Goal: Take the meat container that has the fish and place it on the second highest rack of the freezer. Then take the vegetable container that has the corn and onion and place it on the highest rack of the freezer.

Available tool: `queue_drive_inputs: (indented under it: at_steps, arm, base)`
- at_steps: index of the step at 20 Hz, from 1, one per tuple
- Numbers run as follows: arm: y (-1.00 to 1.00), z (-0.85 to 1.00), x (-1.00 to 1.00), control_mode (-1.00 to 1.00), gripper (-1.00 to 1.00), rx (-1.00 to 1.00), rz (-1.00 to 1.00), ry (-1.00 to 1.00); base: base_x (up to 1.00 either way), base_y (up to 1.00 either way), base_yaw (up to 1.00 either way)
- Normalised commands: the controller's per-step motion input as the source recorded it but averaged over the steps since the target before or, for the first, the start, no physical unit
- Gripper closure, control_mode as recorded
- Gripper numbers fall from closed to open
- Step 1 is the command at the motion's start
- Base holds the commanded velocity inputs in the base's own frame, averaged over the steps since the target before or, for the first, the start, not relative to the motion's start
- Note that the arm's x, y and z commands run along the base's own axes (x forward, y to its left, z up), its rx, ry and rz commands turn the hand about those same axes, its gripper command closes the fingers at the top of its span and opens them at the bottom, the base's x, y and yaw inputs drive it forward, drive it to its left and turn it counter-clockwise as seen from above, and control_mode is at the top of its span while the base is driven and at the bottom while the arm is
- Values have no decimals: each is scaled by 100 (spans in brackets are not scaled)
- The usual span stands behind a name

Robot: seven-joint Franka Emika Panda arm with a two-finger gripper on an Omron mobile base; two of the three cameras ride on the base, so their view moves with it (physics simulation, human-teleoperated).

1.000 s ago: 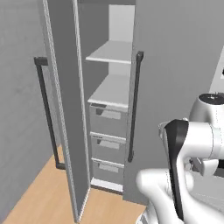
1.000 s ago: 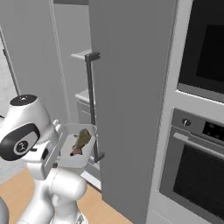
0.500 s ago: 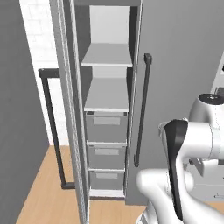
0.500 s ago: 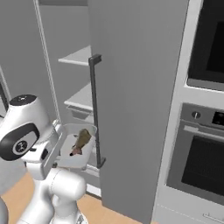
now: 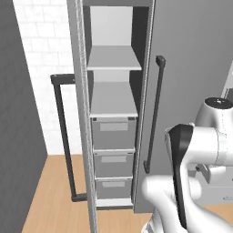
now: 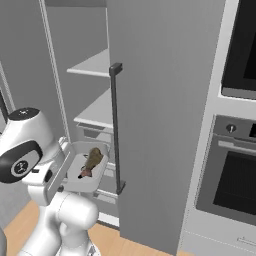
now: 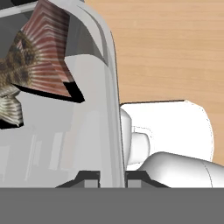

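Freezer (image 5: 113, 113), tall and grey, stands with its door swung wide against a white brick wall; pale wood floor (image 5: 50, 191) runs beneath it. Long dark bar handles (image 5: 63, 136) are mounted upright on both grey door panels. Inside the freezer, the highest rack (image 5: 113, 61) and, just below it, the second highest rack (image 5: 113, 100) are flat pale grey boards, both bare. Below the second highest rack sit three grey drawers (image 5: 113, 133), stacked one over another. Beside the freezer, on the far side from the brick wall, a black-fronted wall oven (image 6: 235, 180) is set into pale cabinetry. No writing or brand can be read on any surface.

Tool (image 7: 113, 177) is closed narrowly on the rim of the clear meat container (image 6: 85, 172), one dark fingertip on each side of the wall. The container hangs in front of the freezer's drawers, near the door handle, roughly level, open side up. The fish (image 6: 91, 161), mottled olive-brown, lies inside it with its long axis running along the tray, its ribbed reddish tail fin nearest the held rim.
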Motion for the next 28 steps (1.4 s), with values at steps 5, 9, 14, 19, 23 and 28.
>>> queue_drive_inputs:
  at_steps: [5,9,14,19,23,28]
  arm:
    - [0,0,0,100,100,0,0,0]
    - [0,0,0,100,100,0,0,0]
    - [0,0,0,100,100,0,0,0]
    - [0,0,0,100,100,0,0,0]
    - [0,0,0,100,100,0,0,0]
    - [0,0,0,100,100,0,0,0]
  base:
    - [0,11,3]
    - [0,33,12]
    - [14,31,17]
    - [41,44,14]
    - [57,41,10]
    - [34,-7,1]
